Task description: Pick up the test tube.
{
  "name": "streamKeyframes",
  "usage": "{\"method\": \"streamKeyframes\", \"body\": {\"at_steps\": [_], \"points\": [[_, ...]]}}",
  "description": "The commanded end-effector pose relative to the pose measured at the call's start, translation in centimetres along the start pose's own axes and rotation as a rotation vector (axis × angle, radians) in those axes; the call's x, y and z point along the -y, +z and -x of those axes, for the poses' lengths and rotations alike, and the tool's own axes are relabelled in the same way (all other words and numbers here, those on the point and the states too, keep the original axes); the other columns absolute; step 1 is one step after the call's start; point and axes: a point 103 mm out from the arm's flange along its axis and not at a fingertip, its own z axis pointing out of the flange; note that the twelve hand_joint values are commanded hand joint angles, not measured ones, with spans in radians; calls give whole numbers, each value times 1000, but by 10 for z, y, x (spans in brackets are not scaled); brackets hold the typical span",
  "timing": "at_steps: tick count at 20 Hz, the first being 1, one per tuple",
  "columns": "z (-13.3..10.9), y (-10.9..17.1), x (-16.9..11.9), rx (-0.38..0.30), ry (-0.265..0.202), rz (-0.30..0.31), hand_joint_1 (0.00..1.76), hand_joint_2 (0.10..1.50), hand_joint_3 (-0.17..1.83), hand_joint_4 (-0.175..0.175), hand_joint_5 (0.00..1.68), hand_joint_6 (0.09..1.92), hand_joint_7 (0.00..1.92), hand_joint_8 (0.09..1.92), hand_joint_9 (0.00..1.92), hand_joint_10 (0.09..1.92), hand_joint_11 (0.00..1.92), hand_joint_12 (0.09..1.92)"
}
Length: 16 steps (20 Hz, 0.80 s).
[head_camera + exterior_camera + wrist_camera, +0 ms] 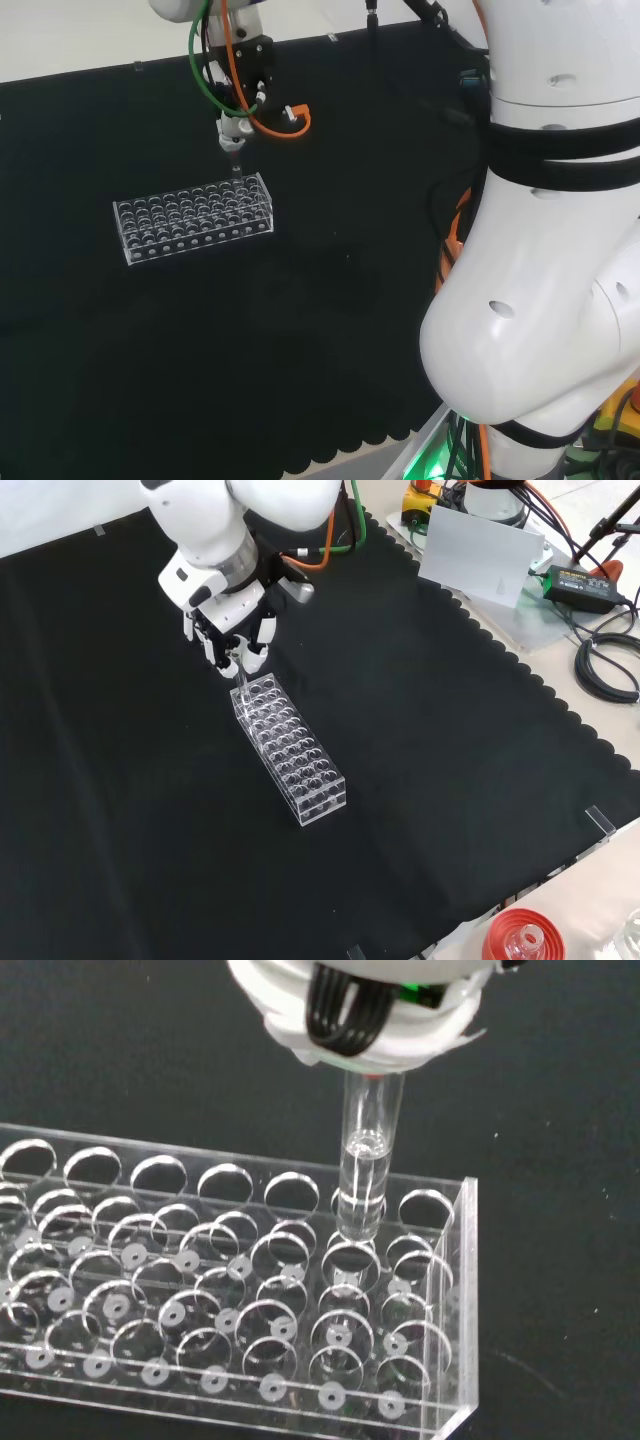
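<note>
A clear test tube (365, 1160) hangs upright, its top pinched in the fingers of the black and white hand (370, 1010). The tube's rounded bottom is level with a hole in the top plate of a clear plastic rack (240, 1290), near one end of an outer row. I cannot tell whether the tip is still in the hole. In the head view the hand (232, 130) is above the rack's (193, 217) far right corner, and the tube (236, 168) points down. In the front view the hand (232, 645) holds the tube (240, 685) over the rack's (290, 750) upper end.
The rack's other holes look empty. A red ribbed stand (520, 940) holding glassware sits at the cloth's near right edge in the front view. A grey plate (480, 555), a black box (580, 580) and cables lie beyond the cloth. The arm's white links (540, 250) stand at the head view's right.
</note>
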Motion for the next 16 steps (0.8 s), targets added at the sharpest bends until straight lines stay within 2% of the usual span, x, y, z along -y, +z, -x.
{"method": "streamKeyframes", "body": {"at_steps": [1, 9, 16], "points": [[7, -17, 4, -6, -8, 26, 1429, 748, 378, -175, 1365, 371, 1803, 368, 1382, 404, 1017, 1152], [18, -49, 18, -29, -17, 77, 1430, 722, 423, -175, 1373, 366, 1817, 353, 1390, 400, 1021, 1151], [25, -83, 42, -71, -22, 132, 1431, 717, 431, -175, 1375, 366, 1820, 348, 1392, 400, 1025, 1152]]}}
